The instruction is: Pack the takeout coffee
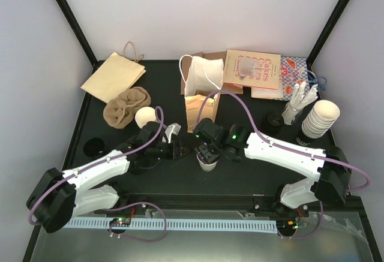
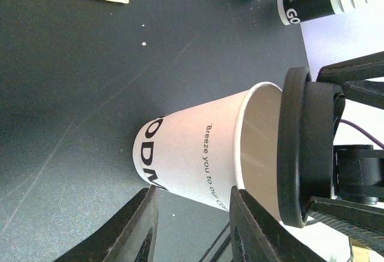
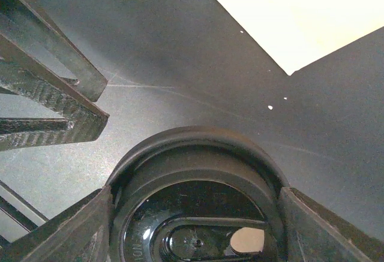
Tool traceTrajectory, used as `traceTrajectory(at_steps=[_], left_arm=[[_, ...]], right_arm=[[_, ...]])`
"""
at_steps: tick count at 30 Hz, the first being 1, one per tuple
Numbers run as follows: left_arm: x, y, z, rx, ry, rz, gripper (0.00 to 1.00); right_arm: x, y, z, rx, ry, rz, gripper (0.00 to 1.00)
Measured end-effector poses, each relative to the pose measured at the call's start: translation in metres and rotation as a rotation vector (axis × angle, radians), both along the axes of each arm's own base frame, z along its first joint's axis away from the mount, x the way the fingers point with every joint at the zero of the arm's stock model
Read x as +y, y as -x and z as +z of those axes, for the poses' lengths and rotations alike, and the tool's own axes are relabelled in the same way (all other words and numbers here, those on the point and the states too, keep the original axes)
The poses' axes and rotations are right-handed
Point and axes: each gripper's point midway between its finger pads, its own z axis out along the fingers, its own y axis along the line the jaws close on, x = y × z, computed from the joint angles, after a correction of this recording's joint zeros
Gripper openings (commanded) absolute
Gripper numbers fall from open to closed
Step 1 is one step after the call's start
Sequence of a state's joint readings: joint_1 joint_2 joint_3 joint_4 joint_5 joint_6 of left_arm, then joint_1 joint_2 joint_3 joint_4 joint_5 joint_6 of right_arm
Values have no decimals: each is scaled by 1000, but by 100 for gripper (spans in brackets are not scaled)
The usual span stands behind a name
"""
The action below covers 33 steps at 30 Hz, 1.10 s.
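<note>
The takeout coffee is a white paper cup (image 1: pixel 207 164) (image 2: pixel 198 148) with black lettering, standing upright on the black table between the two arms, and a round black lid (image 3: pixel 198 226) (image 2: pixel 303 154). My right gripper (image 1: pixel 207 152) (image 3: pixel 195 196) is shut on the lid by its rim and holds it flat just over the cup's open mouth, with a gap still showing. My left gripper (image 1: pixel 180 150) (image 2: pixel 193 191) is rolled on its side at the cup's left wall. Its jaws stand apart, and the cup's side lies at their tips. I cannot tell whether they touch it.
An open tan paper bag (image 1: pixel 201 109) stands just behind the cup, with a white bag (image 1: pixel 201 76) behind that. Stacked white cups (image 1: pixel 318 118) and black lids (image 1: pixel 275 121) are at the right. A brown pulp tray (image 1: pixel 126 107) and a flat bag (image 1: pixel 114 76) lie at the back left.
</note>
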State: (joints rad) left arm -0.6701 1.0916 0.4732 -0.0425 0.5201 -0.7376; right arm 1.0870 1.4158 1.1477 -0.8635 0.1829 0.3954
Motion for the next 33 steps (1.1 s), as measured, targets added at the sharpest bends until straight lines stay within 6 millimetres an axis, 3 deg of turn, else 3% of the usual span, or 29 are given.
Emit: traceTrajectory(at_steps=[12,33], left_arm=[[-2,1,-3,6,-1,-8,31],[-6,3,-9,27,-8,-26,26]], right_arm=[[-8,0,3,-9,33,-5,75],[-1,0,-4,2,21,7,75]])
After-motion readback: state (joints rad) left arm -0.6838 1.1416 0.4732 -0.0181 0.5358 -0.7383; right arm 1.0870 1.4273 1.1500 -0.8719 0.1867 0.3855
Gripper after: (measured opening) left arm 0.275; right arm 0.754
